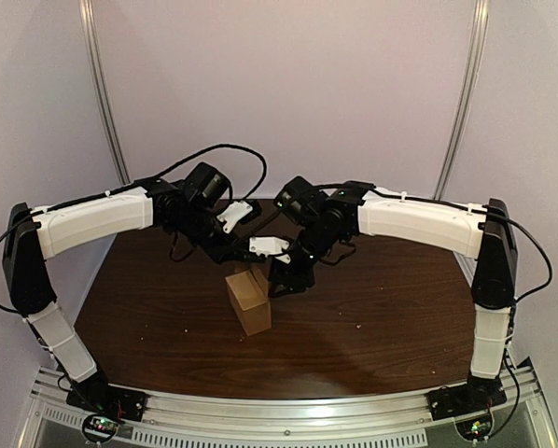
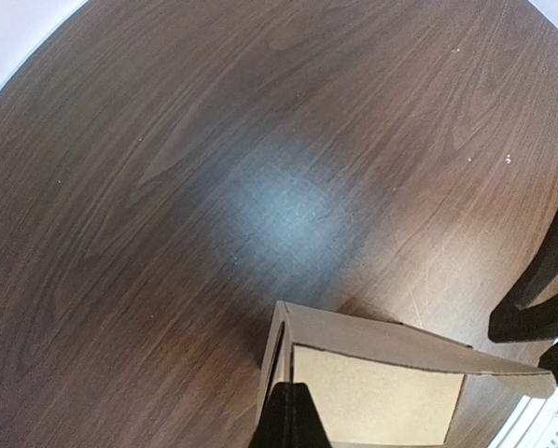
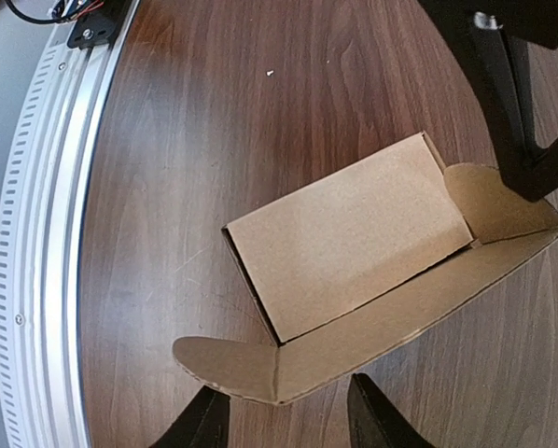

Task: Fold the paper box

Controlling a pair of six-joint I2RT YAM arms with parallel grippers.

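Two arm bases are bolted to an aluminium rail (image 1: 288,420) along the near edge of a dark wood-grain table (image 1: 372,317).

One brown cardboard box (image 1: 248,301), part folded, stands near the table's centre, between the two grippers and slightly nearer than both.
- Right wrist view: the box (image 3: 354,243) shows a flat inner panel. A long side flap is turned outward toward the camera, with a rounded tab at each end.
- Left wrist view: the box (image 2: 382,387) sits at the lower edge of the frame.

One right gripper (image 3: 288,425), fingers spread apart and holding nothing. The long flap's edge lies just ahead of the fingers. In the top view this gripper (image 1: 288,278) is just right of the box's far end.

One left gripper (image 1: 237,254), at the box's far end. Two dark fingers (image 2: 293,420), closed together, show over the box's edge in its own camera.

Several black cables (image 1: 232,149) loop above the wrists.

One pale wall (image 1: 288,84) stands behind.
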